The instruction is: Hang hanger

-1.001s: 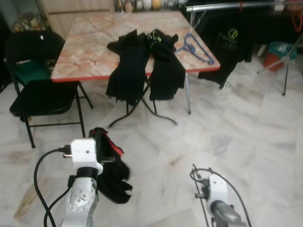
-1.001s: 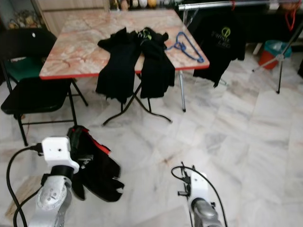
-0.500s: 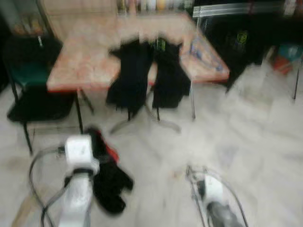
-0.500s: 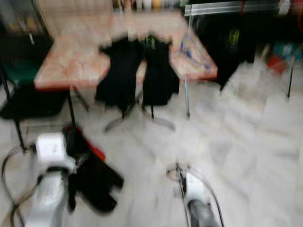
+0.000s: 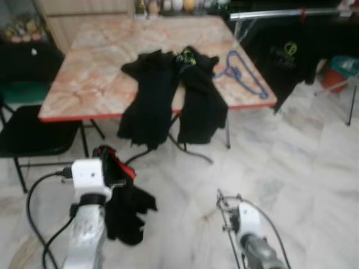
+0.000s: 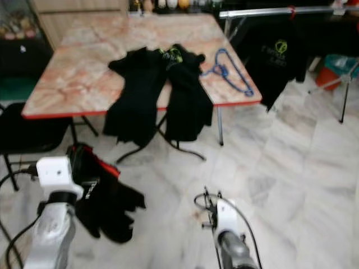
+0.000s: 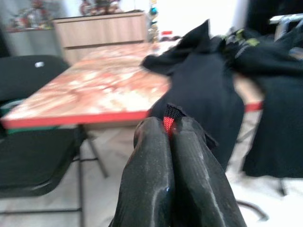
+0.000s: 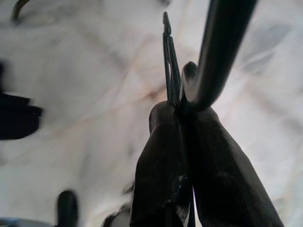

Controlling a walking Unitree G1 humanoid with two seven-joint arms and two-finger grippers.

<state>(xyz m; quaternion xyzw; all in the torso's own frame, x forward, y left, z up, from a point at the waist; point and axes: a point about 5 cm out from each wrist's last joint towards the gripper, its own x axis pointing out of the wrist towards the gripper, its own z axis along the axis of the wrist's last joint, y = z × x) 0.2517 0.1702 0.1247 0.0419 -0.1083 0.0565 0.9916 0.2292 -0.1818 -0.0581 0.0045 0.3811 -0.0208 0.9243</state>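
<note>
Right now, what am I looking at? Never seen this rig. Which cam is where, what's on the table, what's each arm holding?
It is a walking humanoid robot with two silver arms, and each arm ends in a two-finger black tool. The two wide pictures come from a stereo camera on its head, looking forward and down. The two close-ups come from cameras on the wrists, looking along the fingers.

Ahead stands a marble-patterned table. Two black garments are draped over its front edge, and a blue hanger lies beside them. A black chair stands to the left. On the right, a black T-shirt hangs from a rail.

The left tool is shut on a black-and-red garment. The right tool is shut on what looks like a dark hanger.
</note>
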